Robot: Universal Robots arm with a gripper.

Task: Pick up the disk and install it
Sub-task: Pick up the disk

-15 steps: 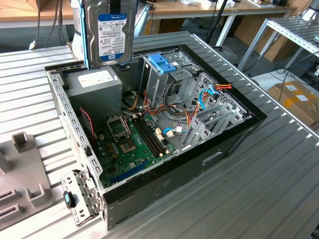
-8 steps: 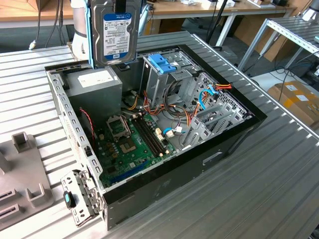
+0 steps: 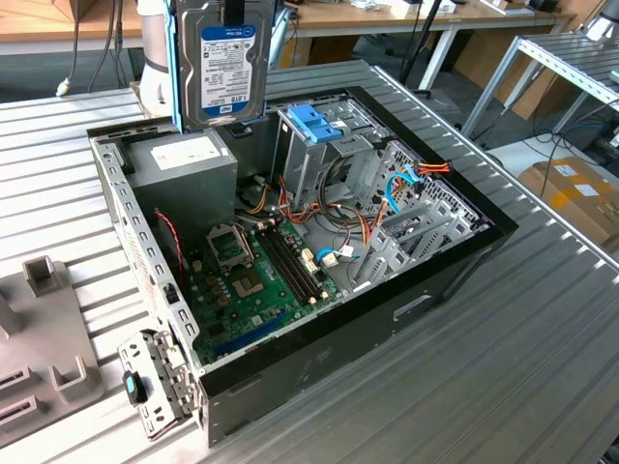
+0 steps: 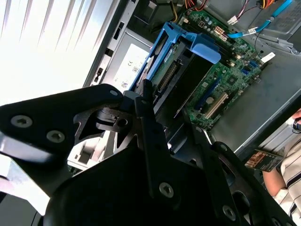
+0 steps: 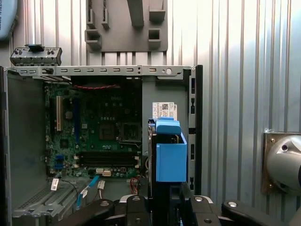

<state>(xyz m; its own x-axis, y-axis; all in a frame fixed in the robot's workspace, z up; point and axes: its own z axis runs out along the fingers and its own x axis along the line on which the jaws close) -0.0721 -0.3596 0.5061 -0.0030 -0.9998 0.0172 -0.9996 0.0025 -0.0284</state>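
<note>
The gripper (image 5: 164,209) is clamped on the disk (image 3: 232,63), which hangs upright above the open computer case (image 3: 121,208), over its power-supply corner. Farther inside the case stands the drive cage (image 3: 319,145). A tilted or offset descent could jam the disk against it.

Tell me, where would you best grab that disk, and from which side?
By its upper end, from above, pinching the two flat faces, as the gripper seems to now. The disk hangs upright over the case: it is thin and flat, and its blue rails run down the long edges, so a top grip likely leaves rails and lower end free.
</note>
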